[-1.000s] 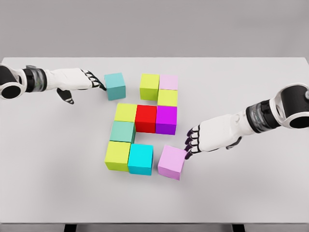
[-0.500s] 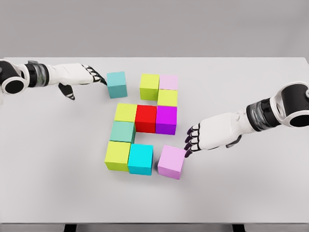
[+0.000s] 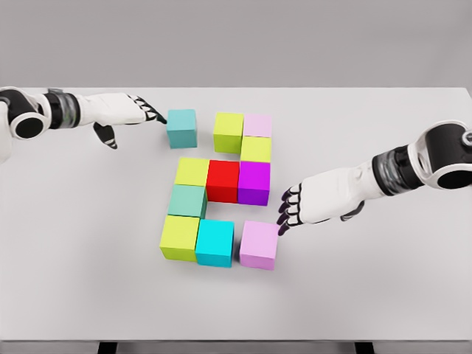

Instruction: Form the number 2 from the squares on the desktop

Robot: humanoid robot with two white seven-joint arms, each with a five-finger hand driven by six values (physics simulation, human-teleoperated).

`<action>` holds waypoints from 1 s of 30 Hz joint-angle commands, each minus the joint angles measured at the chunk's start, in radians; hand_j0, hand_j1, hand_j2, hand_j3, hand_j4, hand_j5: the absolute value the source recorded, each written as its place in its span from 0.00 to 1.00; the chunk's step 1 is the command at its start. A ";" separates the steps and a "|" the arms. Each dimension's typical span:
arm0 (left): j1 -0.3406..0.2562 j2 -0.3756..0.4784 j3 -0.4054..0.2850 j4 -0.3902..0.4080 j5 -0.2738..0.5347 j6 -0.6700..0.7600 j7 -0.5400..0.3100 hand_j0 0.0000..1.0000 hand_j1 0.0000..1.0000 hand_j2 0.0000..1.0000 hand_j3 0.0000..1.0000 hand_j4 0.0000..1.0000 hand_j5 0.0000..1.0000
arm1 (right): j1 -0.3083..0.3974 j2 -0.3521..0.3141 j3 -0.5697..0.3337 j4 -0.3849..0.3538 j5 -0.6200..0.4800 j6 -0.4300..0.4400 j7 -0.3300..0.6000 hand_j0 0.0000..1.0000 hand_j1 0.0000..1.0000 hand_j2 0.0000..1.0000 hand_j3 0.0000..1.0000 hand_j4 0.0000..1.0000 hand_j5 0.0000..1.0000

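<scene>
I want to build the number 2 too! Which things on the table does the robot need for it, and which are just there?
For the job:
- teal block at the left hand
- pink block at the right hand
- the other colored blocks, such as the red block and cyan block

Just there:
- only the white table itself; nothing else lies about

A plain white tabletop [image 3: 383,295] fills most of the view, stretching from the left edge to the right edge. Its surface is smooth and evenly lit. Behind its far edge stands a flat grey wall [image 3: 236,40] with no markings. Below the near edge of the tabletop runs a narrow dark strip, with two short dark supports [image 3: 107,346] showing there, one toward the left and one toward the right.
</scene>
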 commanded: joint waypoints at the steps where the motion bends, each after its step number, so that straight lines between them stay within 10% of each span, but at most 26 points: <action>1: 0.000 -0.009 0.002 0.005 0.004 0.001 0.000 1.00 1.00 1.00 1.00 1.00 1.00 | 0.000 0.003 -0.001 0.002 -0.004 0.002 0.000 0.98 0.98 0.98 0.98 0.98 0.98; 12: 0.000 -0.022 0.004 0.005 0.004 0.001 -0.006 1.00 1.00 1.00 1.00 1.00 1.00 | 0.002 -0.106 0.005 -0.050 -0.004 0.002 0.000 0.99 0.99 0.99 0.99 0.99 0.99; 30: -0.006 -0.038 0.011 0.016 0.004 0.001 -0.006 1.00 1.00 1.00 1.00 1.00 1.00 | 0.038 -0.044 0.014 -0.055 -0.038 0.002 0.000 0.98 0.98 0.98 0.98 0.98 0.98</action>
